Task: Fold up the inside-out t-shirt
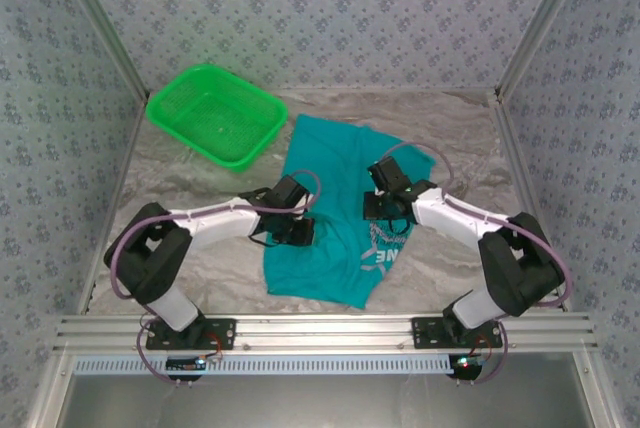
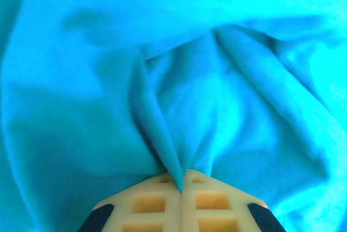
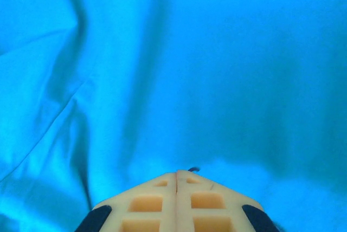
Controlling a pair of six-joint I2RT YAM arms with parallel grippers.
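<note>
1. The t-shirt (image 1: 335, 198) lay crumpled on the middle of the tabletop (image 1: 200, 258), running from near the far edge down to just short of the near edge.
2. Its plain teal side faced up over most of the cloth; white lettering (image 1: 385, 253) showed on the part toward the near right, beside the right arm.
3. The left gripper (image 1: 300, 231) sat on the shirt's left part. In the left wrist view the left gripper (image 2: 180, 184) had its fingers (image 2: 152, 202) pressed together on a ridge of cloth, and folds of the t-shirt (image 2: 227, 113) fanned away from the tips.
4. The right gripper (image 1: 385, 210) was a little above the shirt, right of its middle. In the right wrist view the right gripper (image 3: 176, 173) had its fingers (image 3: 206, 199) closed tight against each other over the t-shirt (image 3: 206, 69), which lay smoother there – whether any cloth was caught between them could not be told.
5. A green basket (image 1: 215, 113) stood at the far left corner, just beside the shirt's far end.
</note>
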